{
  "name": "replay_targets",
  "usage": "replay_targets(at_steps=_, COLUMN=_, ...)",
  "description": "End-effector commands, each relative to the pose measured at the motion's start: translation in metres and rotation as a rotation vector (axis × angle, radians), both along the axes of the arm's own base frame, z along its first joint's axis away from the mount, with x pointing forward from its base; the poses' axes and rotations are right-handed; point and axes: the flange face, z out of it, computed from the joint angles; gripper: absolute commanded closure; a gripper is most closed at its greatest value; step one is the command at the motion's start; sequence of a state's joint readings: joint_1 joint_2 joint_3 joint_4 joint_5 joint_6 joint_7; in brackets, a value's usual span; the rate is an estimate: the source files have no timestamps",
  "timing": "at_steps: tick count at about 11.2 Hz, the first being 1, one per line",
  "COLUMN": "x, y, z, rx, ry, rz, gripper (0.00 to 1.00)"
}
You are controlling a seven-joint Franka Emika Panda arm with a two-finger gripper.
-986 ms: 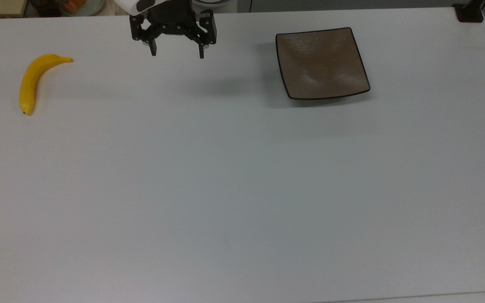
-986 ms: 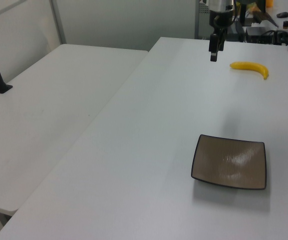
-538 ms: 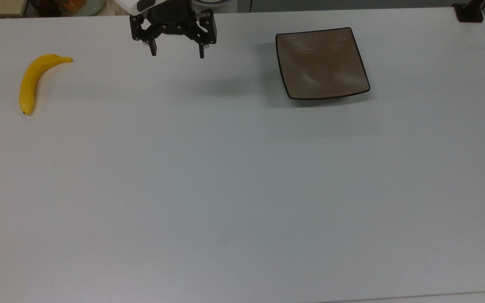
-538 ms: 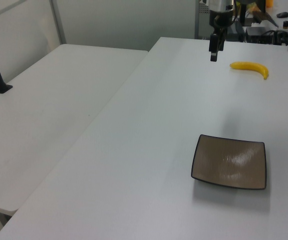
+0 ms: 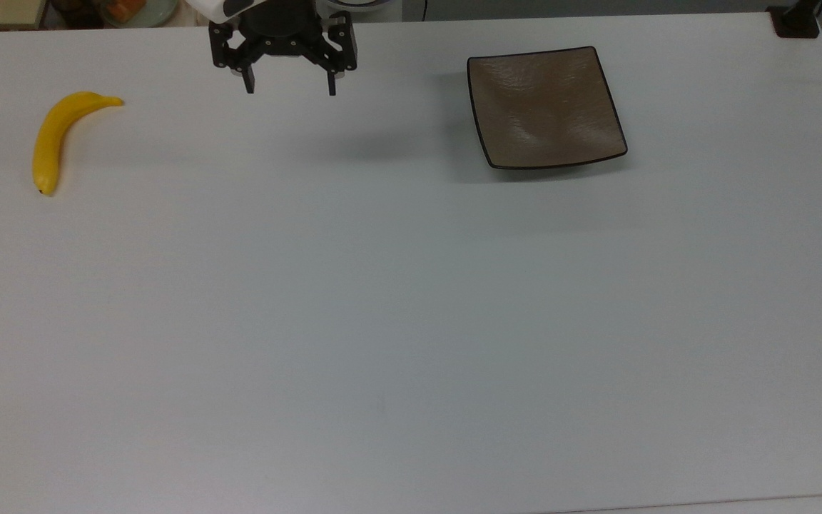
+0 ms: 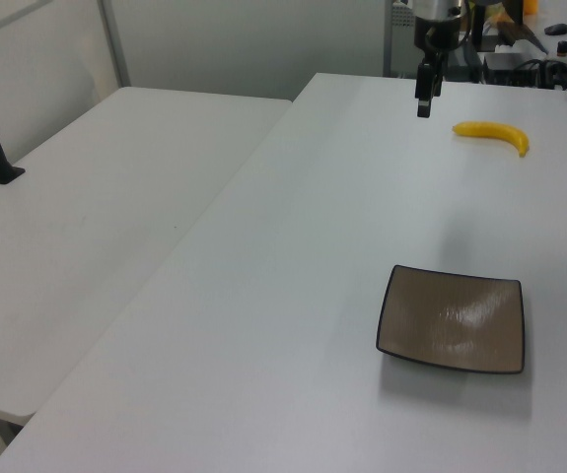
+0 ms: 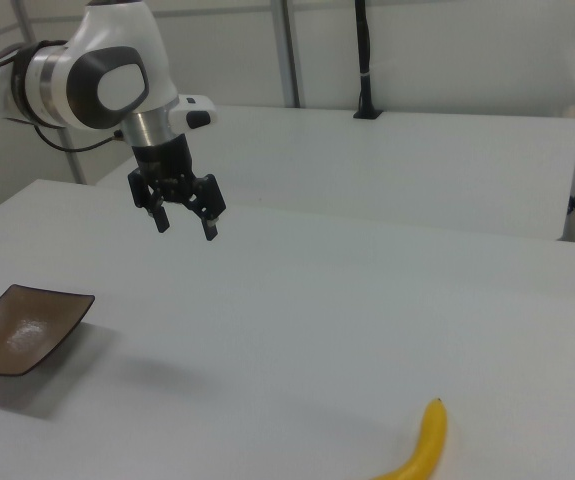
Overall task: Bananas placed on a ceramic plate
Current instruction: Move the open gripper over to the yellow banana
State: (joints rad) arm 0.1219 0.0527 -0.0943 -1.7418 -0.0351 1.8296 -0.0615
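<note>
White worktop (image 5: pixel 382 321) bare in front | yellow banana lies at the top view's left, well apart from the brown ceramic plate (image 5: pixel 545 107) at the top view's right | pincer (image 5: pixel 288 91) hangs above the far edge between them, spread wide, holding nothing.

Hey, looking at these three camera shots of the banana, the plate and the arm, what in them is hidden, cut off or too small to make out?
- Right view: the banana runs off the bottom edge, so its lower end is cut off.
- Right view: the ceramic plate is clipped by the left edge.
- Top view: the arm above the gripper is cut off by the top edge.
- Left view: the gripper is seen edge-on and small, so its finger gap is unreadable there.
</note>
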Motion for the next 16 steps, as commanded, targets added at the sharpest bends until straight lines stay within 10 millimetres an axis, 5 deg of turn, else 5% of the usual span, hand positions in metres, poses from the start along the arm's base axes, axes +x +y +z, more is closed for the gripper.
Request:
replay_targets(at_steps=1, x=-0.007, y=-0.021, z=0.007, rx=-0.058, ry=-0.020, rz=0.037, gripper=0.00)
replay_targets(at_steps=3, x=-0.005, y=-0.045, z=0.004, rx=-0.105, ry=-0.017, rz=0.078, gripper=0.00)
replay_targets(at_steps=9, x=-0.010, y=-0.157, z=-0.004, rx=-0.155, ry=-0.063, rz=0.054, gripper=0.00)
replay_targets(at_steps=16, x=-0.023, y=-0.262, z=-0.063, rx=-0.186, ry=-0.040, rz=-0.043, gripper=0.00)
